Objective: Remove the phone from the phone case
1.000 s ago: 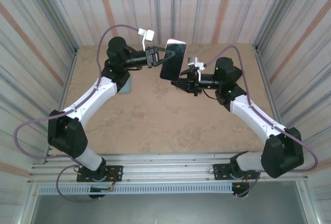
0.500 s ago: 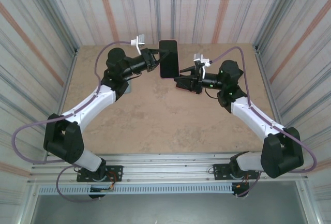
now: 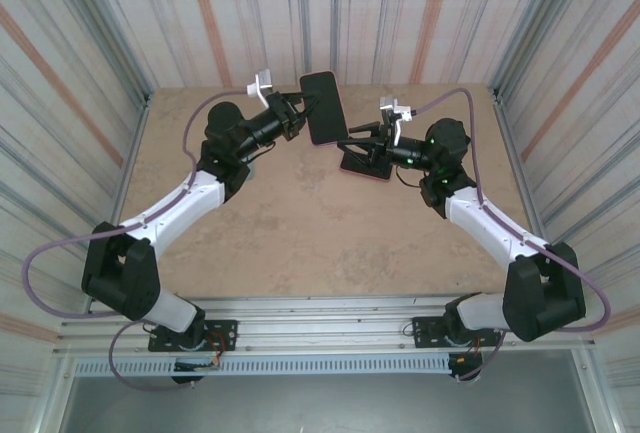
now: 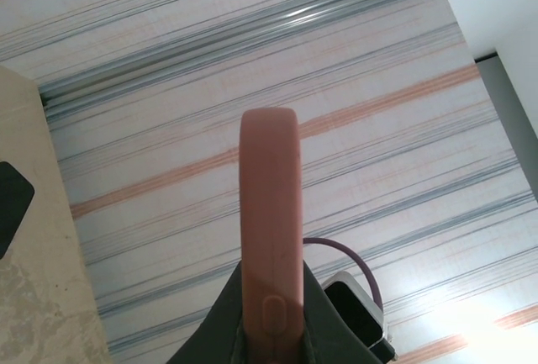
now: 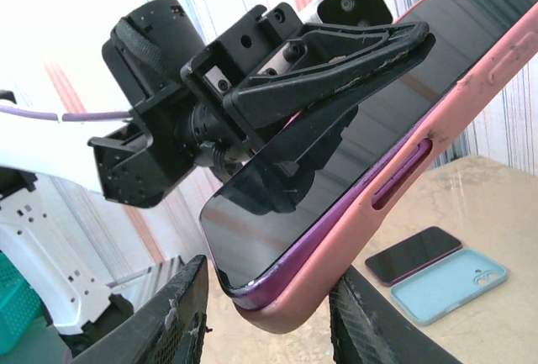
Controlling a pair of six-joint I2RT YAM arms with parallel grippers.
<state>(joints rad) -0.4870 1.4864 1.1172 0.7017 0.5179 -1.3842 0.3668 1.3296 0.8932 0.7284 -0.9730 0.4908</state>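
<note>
Left gripper (image 3: 303,113) is clamped shut on the black-screened phone (image 3: 322,105). The phone sits in its pink soft rubbery case (image 4: 269,213). One black finger lies across the glass and the other sits behind the case back.

The phone is up in the air over the far middle of the tan stone-look table (image 3: 300,223), not resting on anything. It hangs between the two wrists, tilted, with the screen toward the overhead camera.

In the left wrist view the case is edge-on and stands straight up out of the jaws. A side button bump sits low on it, against the striped metal wall (image 4: 378,87).

Right gripper (image 5: 273,267) has its jaws apart, straddling one end of the cased phone. There's a thin sliver of daylight at one finger. I can't tell whether the other finger touches the pink edge. Either way it isn't a closed grip.

The right wrist view also shows the phone's purple rim standing out of the pink lip at the near end, though the phone isn't out of the case yet.

On the table behind:
- A second dark phone with a purple edge (image 5: 414,255) lies flat.
- A light blue empty phone case (image 5: 450,284) lies just beside it, camera cutout up.

From the top view, a dark flat slab with a reddish rim (image 3: 366,166) lies on the table under the right wrist. It looks like another phone.
</note>
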